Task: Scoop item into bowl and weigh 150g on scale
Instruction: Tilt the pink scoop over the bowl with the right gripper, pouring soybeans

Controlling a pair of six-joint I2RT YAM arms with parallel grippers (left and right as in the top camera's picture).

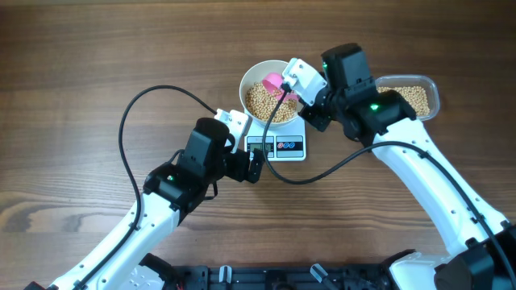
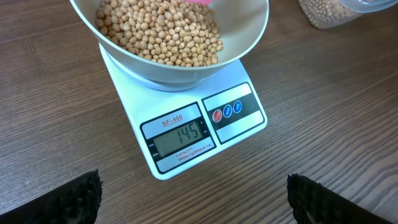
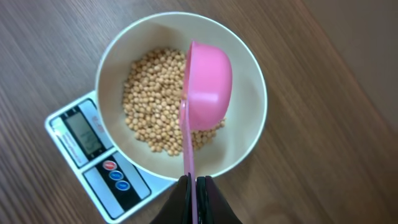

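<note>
The right hand (image 3: 194, 185) is gripping the pink scoop (image 3: 208, 81), tipping it over the white bowl (image 3: 247, 127) of soybeans (image 3: 149, 106) on the scale (image 2: 134, 87); the left hand (image 2: 193, 208) is hovering open. The display (image 2: 180, 138) is showing 145, so I judge the next move is needing only a few more beans, poured gently.

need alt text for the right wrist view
A pink scoop, tipped on its side, hangs over a white bowl partly filled with tan beans, its handle pinched in the shut jaws of the right gripper at the bottom edge. The bowl sits on a white digital scale on a dark wooden table.
</note>
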